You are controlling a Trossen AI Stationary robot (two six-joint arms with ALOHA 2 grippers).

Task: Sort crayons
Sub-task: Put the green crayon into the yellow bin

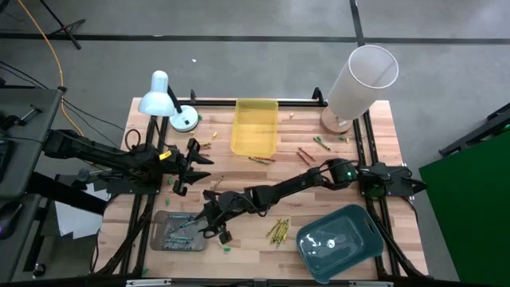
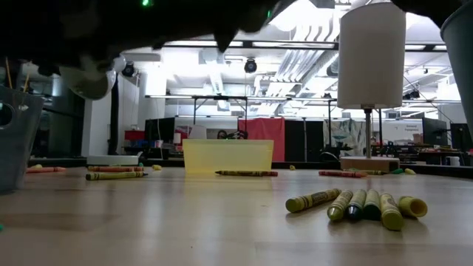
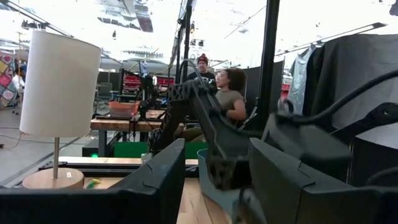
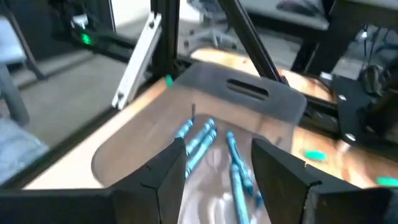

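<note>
Grey concrete floor (image 1: 239, 64); bright ceiling lights (image 2: 310, 15) overhead.

No text, label or number can be read.

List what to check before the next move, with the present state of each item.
1. Right claw over the grey tray: ok.
2. Right claw open, nothing between its fingers: ok.
3. Blue crayons lie inside the grey tray: ok.
4. Left claw waits at the table's left, clear of the right arm: ok.
5. Sorting finished: not ok; yellow-olive crayons are loose on the table beside the teal tray, and red-orange ones beside the yellow tray.
6. Whether any wrong colour sits in the grey tray: none seen.
</note>
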